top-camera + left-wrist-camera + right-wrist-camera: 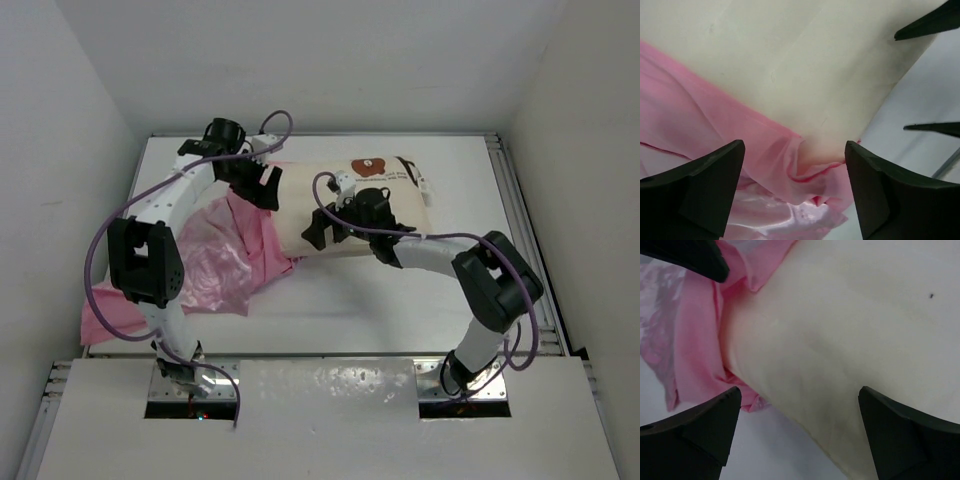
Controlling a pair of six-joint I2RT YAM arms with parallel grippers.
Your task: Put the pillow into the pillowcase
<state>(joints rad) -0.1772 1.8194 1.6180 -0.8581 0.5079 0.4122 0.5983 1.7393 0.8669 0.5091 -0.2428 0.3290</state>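
Observation:
The cream pillow (395,195) with a brown bear print lies at the table's middle back, its left end resting on the pink satin pillowcase (215,265). My left gripper (262,182) is open over the pillow's far left corner, where pink case edge (805,172) meets pillow (790,60). My right gripper (325,228) is open over the pillow's near left edge; the pillow (850,325) fills its view with pink fabric (695,340) at left. Neither holds anything.
The white table (400,310) has metal rails along its right edge (520,220). White walls enclose the table on the left, back and right. The pillowcase trails off toward the near left corner (105,320).

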